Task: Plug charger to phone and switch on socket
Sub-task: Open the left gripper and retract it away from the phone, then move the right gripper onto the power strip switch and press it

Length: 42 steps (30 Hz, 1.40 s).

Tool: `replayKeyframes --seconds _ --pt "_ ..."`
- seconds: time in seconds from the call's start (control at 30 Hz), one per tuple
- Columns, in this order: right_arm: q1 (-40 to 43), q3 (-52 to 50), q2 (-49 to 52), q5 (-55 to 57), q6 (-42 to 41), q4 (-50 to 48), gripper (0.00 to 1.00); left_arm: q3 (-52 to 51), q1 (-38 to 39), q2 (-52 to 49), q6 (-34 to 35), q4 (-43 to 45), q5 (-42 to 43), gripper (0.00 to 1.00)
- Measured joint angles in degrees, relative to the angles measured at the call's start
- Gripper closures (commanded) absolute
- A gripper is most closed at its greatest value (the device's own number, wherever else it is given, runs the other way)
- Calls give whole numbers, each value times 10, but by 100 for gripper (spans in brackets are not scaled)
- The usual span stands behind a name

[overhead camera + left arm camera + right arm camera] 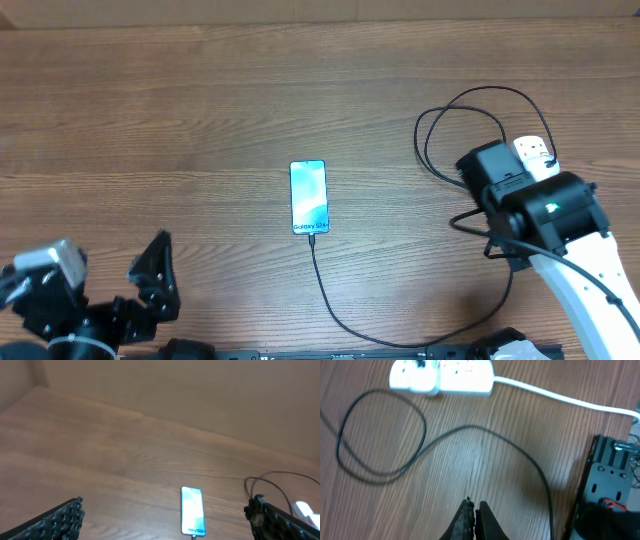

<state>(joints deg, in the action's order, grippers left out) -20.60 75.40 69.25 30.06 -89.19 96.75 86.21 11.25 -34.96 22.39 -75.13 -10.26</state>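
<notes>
The phone [309, 196] lies flat mid-table with its light-blue screen up; it also shows in the left wrist view [193, 517]. The black charger cable [345, 320] runs from the phone's near end, curves right along the front edge and loops near the socket [535, 152]. In the right wrist view the white socket [442, 373] lies at the top with the cable loop [380, 435] below it. My right gripper [474, 510] is shut and empty above bare wood. My left gripper [165, 520] is open and empty at the front left.
The socket's thick white cord [560, 399] runs toward the front table edge. A black mount [612, 475] stands at the front edge. A plain wall backs the table [100, 450].
</notes>
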Motion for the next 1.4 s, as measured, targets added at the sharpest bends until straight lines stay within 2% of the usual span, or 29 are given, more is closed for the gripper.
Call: replayKeyframes --seconds 0.17,0.43,0.6,0.73,0.87,1.07,1.4 --pt "96 0 -1 -16 102 -81 96 -30 0 20 48 -34 -55 0" --pt "284 0 9 -94 306 -192 96 -101 0 20 67 -25 -78 0" --pt "403 0 69 -165 420 -234 96 -137 0 19 73 6 -85 0" --pt "471 0 148 -206 479 -260 96 -156 0 19 73 15 -85 0" --pt "509 0 228 -255 528 -293 96 -168 0 19 73 15 -86 1" --pt "513 28 326 -294 567 -294 96 -171 0 19 73 15 -86 0" --pt "513 123 374 -303 584 -290 96 -171 0 19 73 15 -86 0"
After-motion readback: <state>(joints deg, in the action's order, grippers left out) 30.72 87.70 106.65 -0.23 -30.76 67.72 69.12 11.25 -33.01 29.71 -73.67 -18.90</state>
